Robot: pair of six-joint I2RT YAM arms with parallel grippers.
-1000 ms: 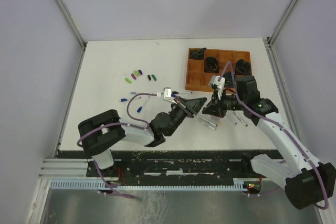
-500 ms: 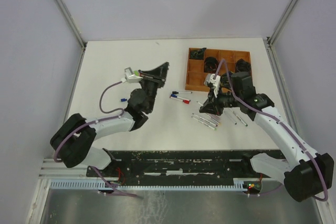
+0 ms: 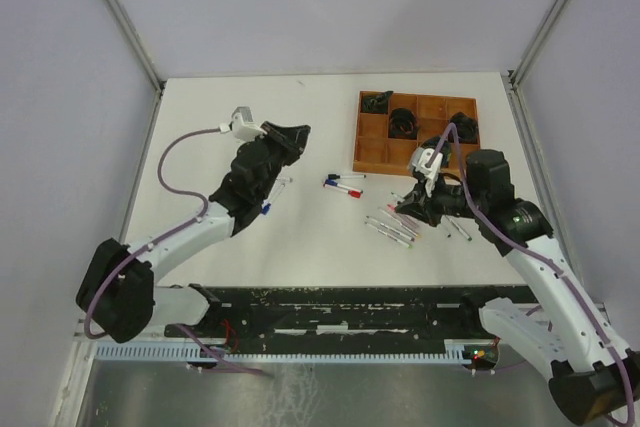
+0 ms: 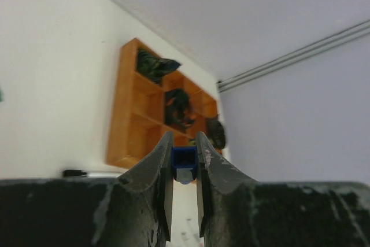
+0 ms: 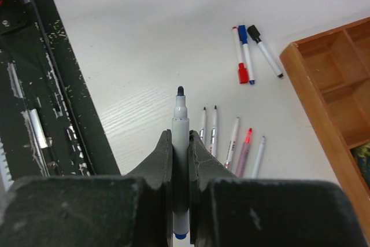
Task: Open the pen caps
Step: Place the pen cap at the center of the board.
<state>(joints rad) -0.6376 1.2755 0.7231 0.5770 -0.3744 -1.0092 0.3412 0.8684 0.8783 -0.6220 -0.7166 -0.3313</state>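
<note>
Left gripper (image 4: 184, 143) pinches stubby blue plastic cap (image 4: 184, 155); right gripper (image 5: 180, 137) pinches slim white-grey pen (image 5: 181, 108): likely light, stiff, slippery, so hold mid-barrel

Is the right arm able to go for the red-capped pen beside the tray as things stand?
Probably not yet. The right gripper is shut on an uncapped pen, so its jaws are full. The way itself looks free: the red-capped pen lies on bare table ahead, nothing over it.
</note>
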